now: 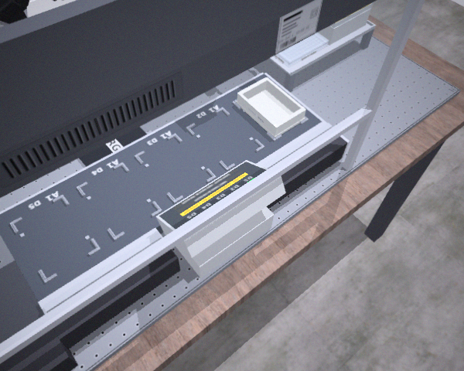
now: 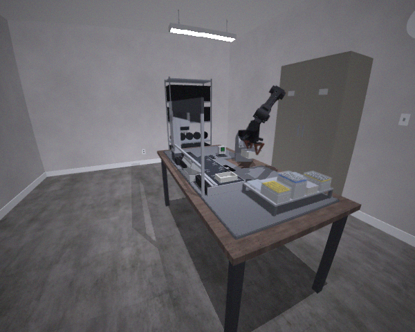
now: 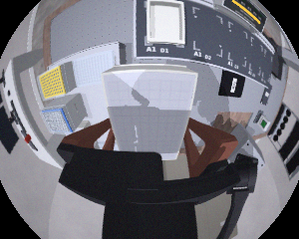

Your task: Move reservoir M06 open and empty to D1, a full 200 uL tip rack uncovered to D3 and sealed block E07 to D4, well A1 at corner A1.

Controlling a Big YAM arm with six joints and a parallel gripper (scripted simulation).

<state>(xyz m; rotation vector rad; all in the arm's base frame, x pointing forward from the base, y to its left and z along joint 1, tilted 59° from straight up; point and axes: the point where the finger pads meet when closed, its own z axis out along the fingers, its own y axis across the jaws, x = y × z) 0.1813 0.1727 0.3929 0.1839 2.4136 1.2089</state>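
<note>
We see the hand (image 3: 149, 134) clenched on a pale, sealed-looking block (image 3: 149, 110), most likely the deep-well block E07, though no label is readable from here. Its brown fingers press against the block's two opposite sides, and the block hangs in the air, touching nothing below it. In the wrist view the deck (image 3: 239, 43) lies ahead of the hand and to its right, with the white one-well reservoir (image 3: 164, 22) straight ahead of the held block, seated open inside the brackets at the end position. The top view shows that reservoir (image 1: 271, 105) sitting flat in the end bay of the deck (image 1: 116, 207), beside the bays marked D2 to D5 (their bracket corners show bare grey plate inside). To the left of the hand in the wrist view stands the shelf (image 3: 30, 67) with a yellow tip rack (image 3: 52, 83) and a blue-plated rack (image 3: 57, 119) just below it. From the exterior view the hand (image 2: 252, 144) hangs above the far part of the bench (image 2: 257, 243), well apart from the shelf (image 2: 261, 197) at the near end, where the yellow rack (image 2: 276, 187) and two pale-topped racks stand. A small green-lit key (image 3: 260, 122) lies to the hand's right.
</note>
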